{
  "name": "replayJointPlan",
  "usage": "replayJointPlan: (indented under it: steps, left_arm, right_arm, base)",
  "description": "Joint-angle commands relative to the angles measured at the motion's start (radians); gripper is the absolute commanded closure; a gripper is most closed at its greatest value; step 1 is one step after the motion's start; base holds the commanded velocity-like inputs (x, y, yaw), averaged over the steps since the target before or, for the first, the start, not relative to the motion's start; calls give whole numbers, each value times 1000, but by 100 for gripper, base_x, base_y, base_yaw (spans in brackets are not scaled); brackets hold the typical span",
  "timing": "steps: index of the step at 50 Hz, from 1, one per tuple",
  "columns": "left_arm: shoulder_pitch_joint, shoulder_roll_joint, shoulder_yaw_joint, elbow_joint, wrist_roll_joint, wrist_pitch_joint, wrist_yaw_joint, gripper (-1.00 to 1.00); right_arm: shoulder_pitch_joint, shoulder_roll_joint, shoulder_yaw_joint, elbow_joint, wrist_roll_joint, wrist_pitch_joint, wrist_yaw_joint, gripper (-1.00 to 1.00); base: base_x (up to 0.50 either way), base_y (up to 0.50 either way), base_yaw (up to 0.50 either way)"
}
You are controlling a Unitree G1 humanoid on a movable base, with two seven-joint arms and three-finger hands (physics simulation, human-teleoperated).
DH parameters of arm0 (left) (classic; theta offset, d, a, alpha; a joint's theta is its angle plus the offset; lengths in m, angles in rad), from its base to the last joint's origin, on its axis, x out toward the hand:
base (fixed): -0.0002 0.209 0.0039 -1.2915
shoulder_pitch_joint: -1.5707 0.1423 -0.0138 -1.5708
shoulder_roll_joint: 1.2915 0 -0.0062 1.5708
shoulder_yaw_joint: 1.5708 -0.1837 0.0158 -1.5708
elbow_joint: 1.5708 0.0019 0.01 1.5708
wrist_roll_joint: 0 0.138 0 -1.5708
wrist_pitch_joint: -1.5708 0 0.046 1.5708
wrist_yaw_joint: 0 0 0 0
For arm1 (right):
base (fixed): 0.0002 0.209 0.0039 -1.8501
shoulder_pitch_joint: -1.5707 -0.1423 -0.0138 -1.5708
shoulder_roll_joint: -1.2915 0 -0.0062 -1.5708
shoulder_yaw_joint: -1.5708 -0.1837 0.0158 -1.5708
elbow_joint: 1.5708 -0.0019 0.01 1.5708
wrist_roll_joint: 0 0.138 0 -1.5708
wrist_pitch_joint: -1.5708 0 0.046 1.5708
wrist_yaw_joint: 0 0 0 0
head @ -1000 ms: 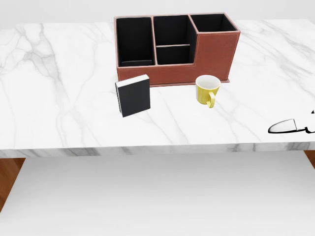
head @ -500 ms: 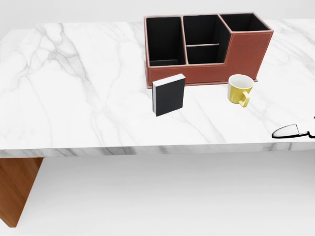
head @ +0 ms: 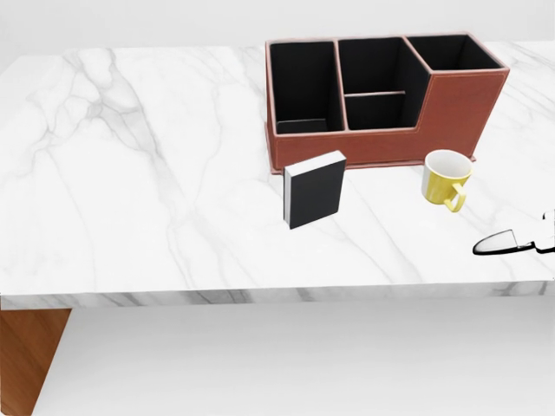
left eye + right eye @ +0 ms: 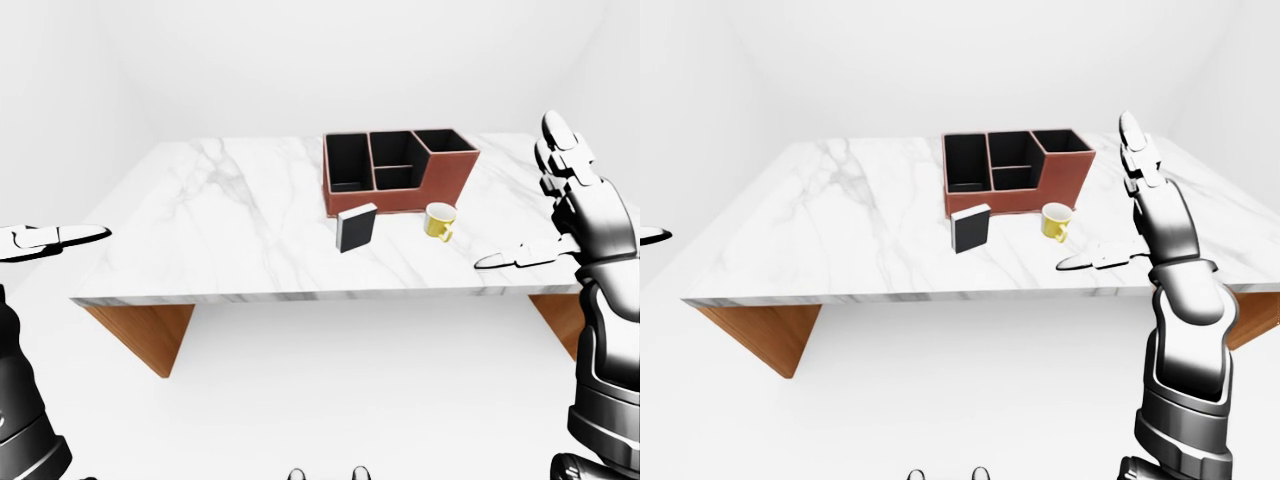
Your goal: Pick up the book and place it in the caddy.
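**Both hands open, book standing free on the bench**

The right hand (image 4: 1150, 215) is raised with fingers pointing up and holds nothing. Well to its left in the right-eye view, the book (image 3: 314, 189) stands upright on the marble bench (image 3: 130, 173), just below the caddy (image 3: 381, 100) and apart from it. A yellow mug (image 3: 446, 178) sits between book and hand. The left hand (image 4: 45, 240) hovers open, far left, empty.
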Motion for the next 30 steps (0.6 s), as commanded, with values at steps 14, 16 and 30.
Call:
replayJointPlan:
  steps: [14,16,30]
  left_arm:
    - [-1,-3,-3,-5,9,0,-3,-100]
    - [-2,-3,-2,-6,8,0,-3,-100]
    - [-4,-7,-8,7,13,0,-4,-100]
  right_arm:
    - [4,8,-1,2,-19,0,11,-100]
    - [3,7,1,-1,-21,0,10,-100]
    - [-2,5,1,16,-15,0,8,-100]
  base:
    - [50,0,0]
    - [50,0,0]
    - [50,0,0]
